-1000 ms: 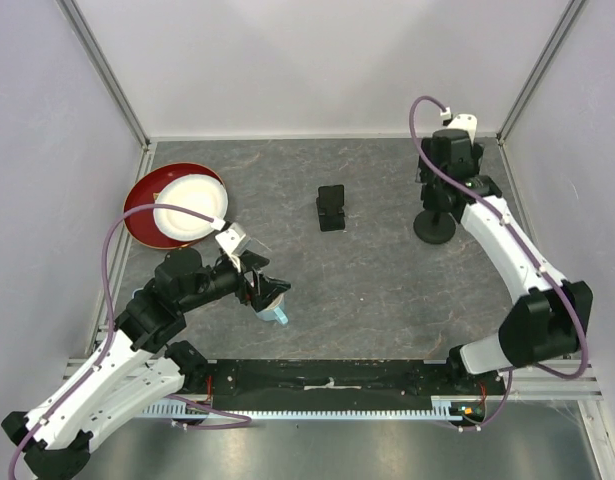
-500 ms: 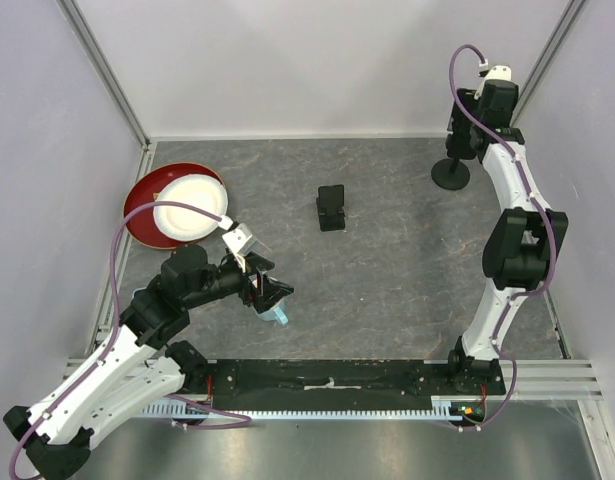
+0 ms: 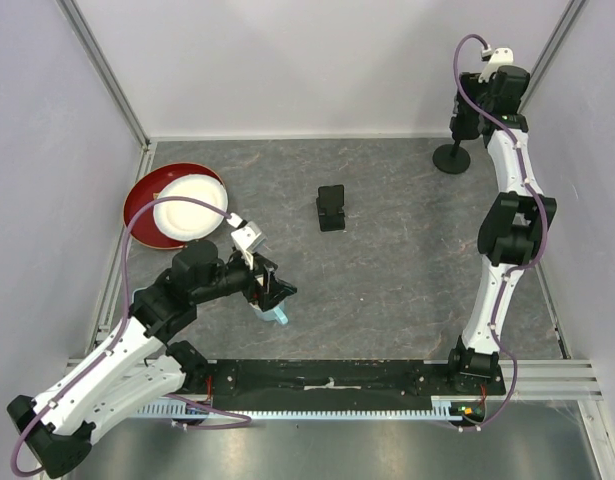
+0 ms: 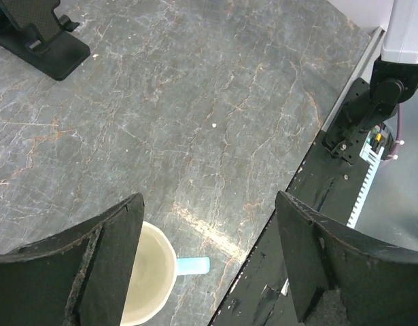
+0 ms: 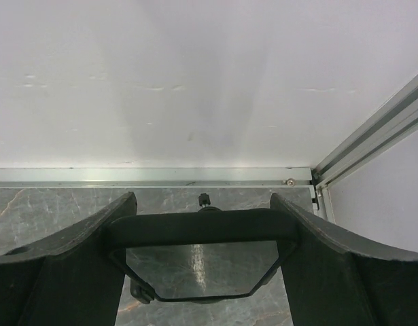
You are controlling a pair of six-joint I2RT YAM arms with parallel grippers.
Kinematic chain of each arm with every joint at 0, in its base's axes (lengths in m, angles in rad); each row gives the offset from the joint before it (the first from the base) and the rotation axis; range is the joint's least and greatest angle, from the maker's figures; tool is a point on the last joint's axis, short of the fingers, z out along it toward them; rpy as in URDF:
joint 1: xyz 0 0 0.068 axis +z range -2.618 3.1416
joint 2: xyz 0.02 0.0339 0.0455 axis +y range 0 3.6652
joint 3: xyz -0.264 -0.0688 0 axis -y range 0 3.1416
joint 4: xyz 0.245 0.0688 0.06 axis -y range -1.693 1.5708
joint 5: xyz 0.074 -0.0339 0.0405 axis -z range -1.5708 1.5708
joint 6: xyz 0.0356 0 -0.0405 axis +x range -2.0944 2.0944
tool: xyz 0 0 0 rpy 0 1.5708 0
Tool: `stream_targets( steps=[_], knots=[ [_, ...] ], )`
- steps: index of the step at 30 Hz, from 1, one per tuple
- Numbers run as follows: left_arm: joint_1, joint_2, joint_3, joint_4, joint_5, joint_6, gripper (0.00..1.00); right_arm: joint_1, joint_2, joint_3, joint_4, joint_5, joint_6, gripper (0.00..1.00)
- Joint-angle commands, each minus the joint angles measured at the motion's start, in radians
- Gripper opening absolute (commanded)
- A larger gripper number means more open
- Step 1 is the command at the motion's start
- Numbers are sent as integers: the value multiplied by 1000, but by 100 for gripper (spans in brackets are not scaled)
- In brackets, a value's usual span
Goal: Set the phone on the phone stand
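Little seemed done: the black wedge-shaped phone stand (image 3: 331,210) sat apparently bare, well ahead of the open, empty left hand (image 4: 209,204). The right hand (image 5: 202,227) was clamped on a black-framed glossy panel (image 5: 202,268); whether that was the phone was unclear

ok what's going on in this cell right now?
The phone stand sits alone in the middle of the workspace, and I can't pick out a phone in any view. The left gripper hovers with its jaws open over a mug with a pale blue handle, near the front edge. The right gripper is at the far right corner, apparently with its jaws clamped on the top bar of a black round-based stand.
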Motion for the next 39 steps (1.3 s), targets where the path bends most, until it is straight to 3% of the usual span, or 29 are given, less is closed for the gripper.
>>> stream_targets(
  steps=[1,9,12,16,18,22,32,39],
  knots=[
    [-3,11,4,21,0,40,84,-10,14,85,124,-22,-60,0],
    [-3,34,8,22,-16,42,84,-10,16,39,151,21,-20,0],
    [-3,34,10,19,-26,43,84,-10,6,16,174,30,12,7],
    [-3,33,12,18,-47,48,83,-8,5,5,179,45,38,52],
    [-3,33,12,18,-56,51,83,-7,-4,-1,179,55,41,62],
    [-2,31,16,16,-55,54,83,-4,-40,-22,168,81,46,98],
    [-3,-16,10,15,-76,56,83,-4,-245,-140,67,294,167,98],
    [-3,-15,13,9,-95,59,83,5,-380,-252,98,216,293,98]
  ],
)
